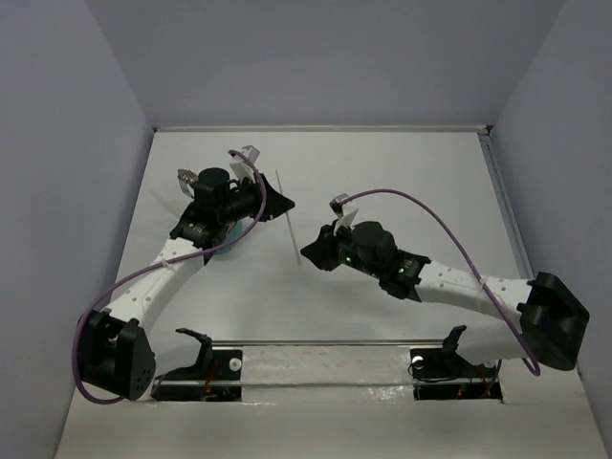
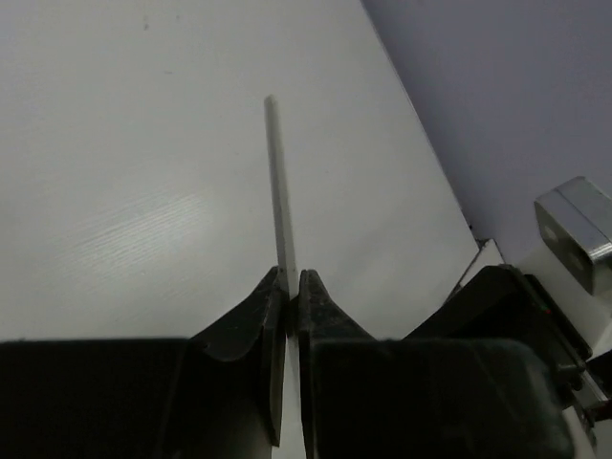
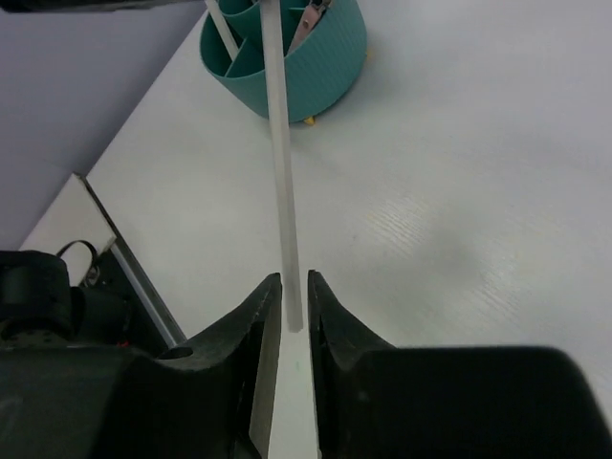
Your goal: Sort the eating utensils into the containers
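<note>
Right gripper (image 3: 295, 287): sitting low in the centre of the right wrist view, its fingers are standing only a narrow slit apart, flanking the near end of a pale utensil (image 3: 280, 163). Whether they are actually pressing on it cannot be told.

Pale utensil: a slim, straight piece, it is running from between those fingers up the frame, crossing in front of the teal cup (image 3: 316, 72) and leaving at the top edge. In the top view it is lying as a thin line just left of centre, spanning the gap between the two grippers over the white table (image 1: 402, 191). Both its ends are showing, plain and slim like a chopstick's.

Left gripper (image 2: 292, 287): in the left wrist view the fingers are closing tightly on the same utensil, which is extending away toward the upper middle of that frame.

Teal cup: it is standing at the top centre of the right wrist view, with dividers visible inside. A white handle (image 3: 222, 29) is leaning in its left compartment, and a pinkish piece (image 3: 311, 17), cropped by the frame, is sitting in another.
</note>
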